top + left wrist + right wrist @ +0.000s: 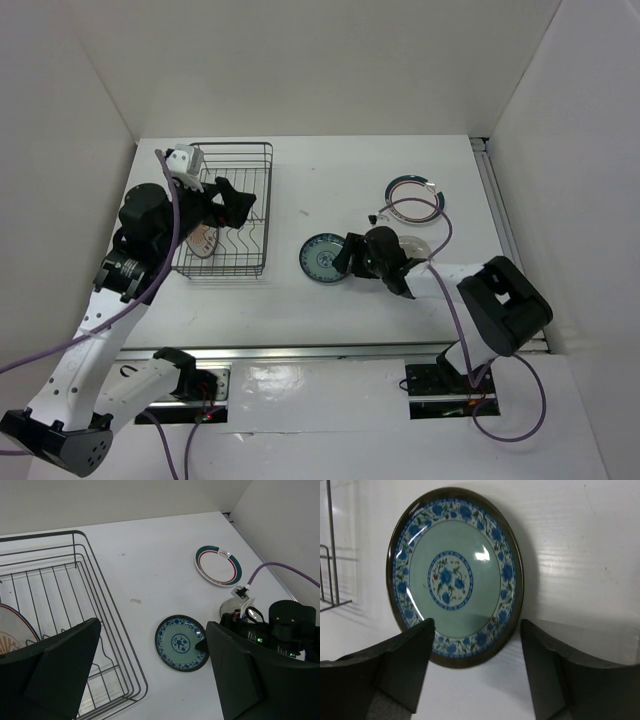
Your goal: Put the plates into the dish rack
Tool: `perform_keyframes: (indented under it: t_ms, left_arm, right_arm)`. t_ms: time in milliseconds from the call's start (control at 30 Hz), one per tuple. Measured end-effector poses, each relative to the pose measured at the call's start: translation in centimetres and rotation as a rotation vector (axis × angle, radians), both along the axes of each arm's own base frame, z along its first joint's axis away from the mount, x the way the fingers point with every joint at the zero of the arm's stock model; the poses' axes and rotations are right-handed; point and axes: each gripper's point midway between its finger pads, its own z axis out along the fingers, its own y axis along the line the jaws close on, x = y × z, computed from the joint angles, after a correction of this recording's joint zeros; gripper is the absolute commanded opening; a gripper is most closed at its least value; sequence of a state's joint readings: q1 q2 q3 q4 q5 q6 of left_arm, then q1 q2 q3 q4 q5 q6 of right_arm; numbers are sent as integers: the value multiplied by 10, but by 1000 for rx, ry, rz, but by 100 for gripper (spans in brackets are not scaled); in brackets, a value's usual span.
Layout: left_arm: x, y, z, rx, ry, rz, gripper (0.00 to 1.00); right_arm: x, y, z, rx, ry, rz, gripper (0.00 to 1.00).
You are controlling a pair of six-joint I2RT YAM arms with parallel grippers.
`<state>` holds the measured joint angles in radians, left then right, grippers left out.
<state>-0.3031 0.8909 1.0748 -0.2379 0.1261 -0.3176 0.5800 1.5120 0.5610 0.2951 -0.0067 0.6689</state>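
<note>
Looking down from above, we see the small round blue-teal patterned plate (322,258) lying flat on the white table (320,180), just right of the rectangular dark wire dish rack (240,160) and outside it. In the right wrist view its look is plain: a dark brown rim, a band of blue flowers on white, a pale teal well and a blue floral medallion in the middle, with a glint of light on the glaze. The right gripper (343,257) sits low at the plate's right edge, its two black fingers (395,670) spread wide to either side of the near rim and gripping nothing; whether one tip touches the rim we cannot quite tell. The left gripper (240,200) hangs over the rack's right half, likewise wide apart and empty. Beneath it, the white plate with an orange sunburst centre (203,240) stands tilted among the prongs at the rack's near end. A third small round plate, white with teal and red rings at its rim (413,195), lies flat on the table beyond the right arm, well apart from the rack.
</note>
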Motion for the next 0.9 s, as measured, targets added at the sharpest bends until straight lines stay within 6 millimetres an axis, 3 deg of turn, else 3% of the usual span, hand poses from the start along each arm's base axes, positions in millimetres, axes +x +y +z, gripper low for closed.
perform_keyframes:
  t_ms: [67, 100, 200, 233, 267, 367, 667, 800, 900]
  left_arm:
    - [0, 0, 0, 0, 0, -3, 100]
    - [0, 0, 0, 0, 0, -3, 100]
    - [0, 0, 0, -1, 1, -3, 100]
    - [0, 0, 0, 0, 0, -3, 100]
    - [0, -1, 0, 0, 0, -3, 100]
    - [0, -1, -1, 0, 2, -4, 100]
    - [6, -3, -9, 7, 26, -5, 100]
    - [9, -8, -15, 10, 49, -24, 100]
    - [14, -14, -24, 12, 78, -49, 100]
  right_arm:
    - [7, 3, -1, 1, -2, -10, 58]
    - [10, 4, -4, -6, 3, -17, 40]
    - [14, 4, -13, -18, 14, -32, 19]
    - [16, 4, -15, -17, 14, -34, 3]
    - [18, 5, -15, -19, 11, -39, 0]
    - [27, 12, -9, 15, -8, -51, 0]
    - [29, 10, -7, 20, -7, -62, 0]
    - [32, 2, 19, 23, -45, -77, 0]
    - [38, -7, 65, 67, -135, -101, 0]
